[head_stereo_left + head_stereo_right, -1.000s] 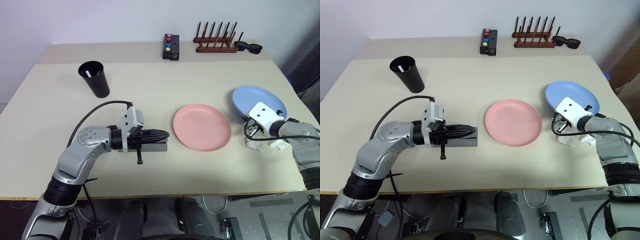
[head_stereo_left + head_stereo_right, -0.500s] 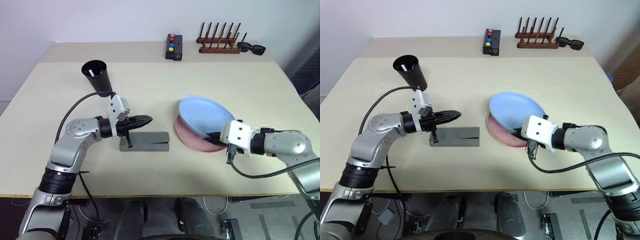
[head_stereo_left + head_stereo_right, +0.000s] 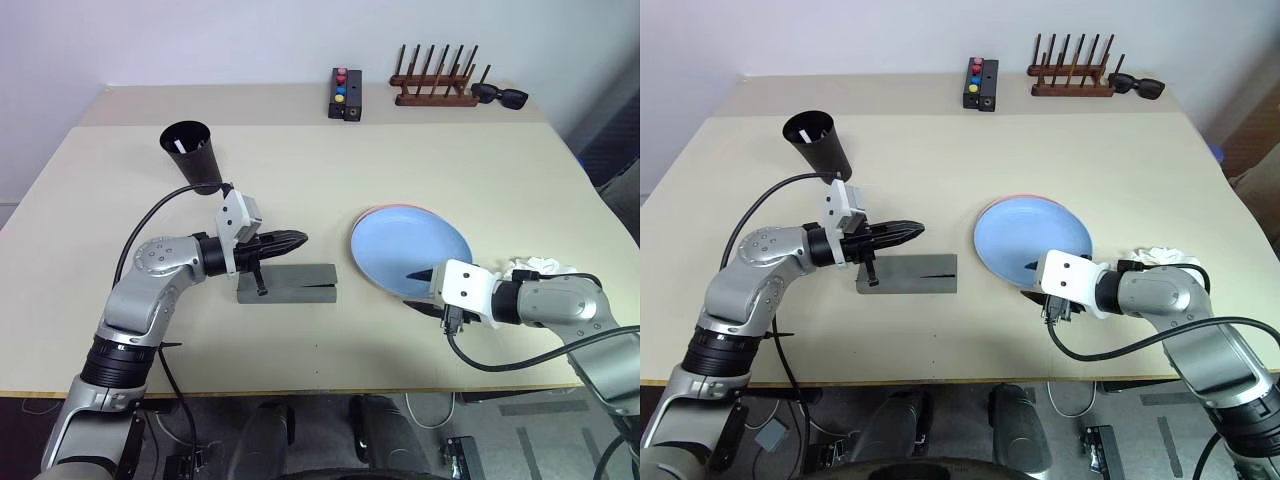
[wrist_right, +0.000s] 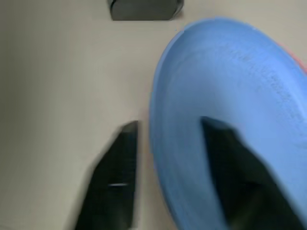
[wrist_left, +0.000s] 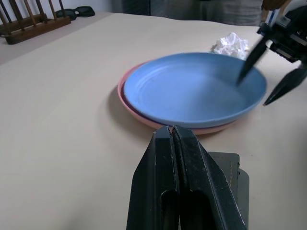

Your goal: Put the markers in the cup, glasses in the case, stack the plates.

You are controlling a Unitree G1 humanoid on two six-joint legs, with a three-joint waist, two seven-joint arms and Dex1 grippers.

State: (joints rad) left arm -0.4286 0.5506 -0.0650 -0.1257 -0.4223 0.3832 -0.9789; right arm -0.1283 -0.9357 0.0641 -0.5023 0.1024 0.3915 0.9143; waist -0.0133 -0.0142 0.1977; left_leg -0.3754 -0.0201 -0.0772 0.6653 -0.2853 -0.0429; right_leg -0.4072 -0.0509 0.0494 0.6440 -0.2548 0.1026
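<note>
a: now that the blue plate (image 3: 410, 247) lies on the pink plate (image 5: 130, 101), what could spoil the stack?

b: the right hand (image 3: 421, 290). its fingers stand apart, one over the near rim of the blue plate and one outside and below it, so they straddle the rim without pinching. if the arm pulls back on a slant, i'd guess the inner finger hooks the lip and drags the blue plate off centre, or tips it.

a: so lift clear before pulling back?

b: that would be my call. the pink one shows as only a thin edge at the far side, so a small shove would undo the alignment.

a: and the left hand (image 3: 898, 233)?

b: pressed together on nothing, hanging just above the far left end of the grey case (image 3: 290, 283), which lies closed on the table (image 3: 400, 160) beside the plates. a careless sweep there could knock the case towards the stack.

a: the rest?

b: the black cup (image 3: 193, 155) stands behind the left arm with something pale showing inside; i can't tell whether both markers are in it. the glasses lie at the far edge of the table, just right of the wooden rack, not inside the case. a crumpled white wad (image 3: 537, 267) lies just beside the right forearm and could get swept along.
</note>
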